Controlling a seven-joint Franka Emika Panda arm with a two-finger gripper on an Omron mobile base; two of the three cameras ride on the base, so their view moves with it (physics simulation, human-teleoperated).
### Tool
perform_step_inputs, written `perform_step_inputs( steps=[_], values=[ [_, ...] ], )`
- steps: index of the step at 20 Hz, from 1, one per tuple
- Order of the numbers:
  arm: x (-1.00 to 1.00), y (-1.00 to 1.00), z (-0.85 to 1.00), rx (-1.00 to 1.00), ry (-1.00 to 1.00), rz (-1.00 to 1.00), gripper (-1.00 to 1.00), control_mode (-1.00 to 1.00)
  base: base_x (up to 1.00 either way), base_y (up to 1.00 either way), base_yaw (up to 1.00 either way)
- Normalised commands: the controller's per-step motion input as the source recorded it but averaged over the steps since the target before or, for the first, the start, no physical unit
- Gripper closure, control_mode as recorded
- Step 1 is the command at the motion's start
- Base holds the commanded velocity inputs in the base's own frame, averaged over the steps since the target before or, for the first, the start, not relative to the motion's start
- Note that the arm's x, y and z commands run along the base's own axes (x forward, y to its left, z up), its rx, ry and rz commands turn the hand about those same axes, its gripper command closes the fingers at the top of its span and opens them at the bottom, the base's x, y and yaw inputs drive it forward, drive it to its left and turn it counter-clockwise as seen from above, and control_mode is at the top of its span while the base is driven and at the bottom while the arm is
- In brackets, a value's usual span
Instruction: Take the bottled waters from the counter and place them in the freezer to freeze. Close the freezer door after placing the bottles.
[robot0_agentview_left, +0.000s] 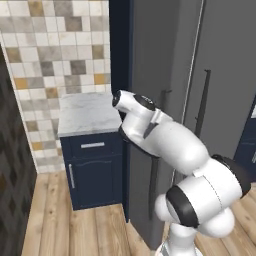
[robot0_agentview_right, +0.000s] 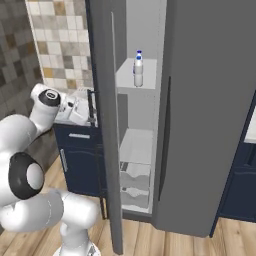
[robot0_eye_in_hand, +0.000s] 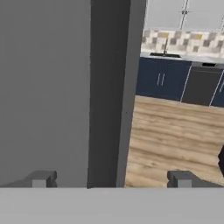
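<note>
Gripper (robot0_eye_in_hand: 109, 179) jaws spread wide, empty, beside the open freezer door (robot0_agentview_right: 105, 125); 2 bottles (robot0_agentview_right: 138, 70) stand on a freezer (robot0_agentview_right: 210, 115) shelf.

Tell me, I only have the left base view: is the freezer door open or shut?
Observer: Open. In the right base view the freezer door stands wide, with the shelves exposed.
Operator: Bottles in?
Observer: A blue-capped bottle stands on the upper shelf. A second seems to be right behind it, but they're hard to separate.
Operator: Fingers?
Observer: In the hand view the fingers are wide apart with nothing between them, pointing at the door's dark outer face and its edge.
</note>
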Motion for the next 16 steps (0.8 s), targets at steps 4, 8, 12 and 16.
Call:
perform_step_inputs(
  steps=[4,8,12,16],
  values=[
    [0.36,-0.98,0.00,0.22,0.00,0.28,-1.00,-1.00,0.00,0.00,0.00],
    [0.39,-0.99,0.00,0.18,0.00,0.29,-1.00,-1.00,0.00,0.00,0.00],
    [0.33,-0.78,0.00,0.06,0.00,0.07,-1.00,-1.00,0.00,0.00,0.00],
    [0.36,-0.51,0.00,0.00,0.01,0.02,-1.00,-1.00,0.00,0.00,0.00]
  ],
)
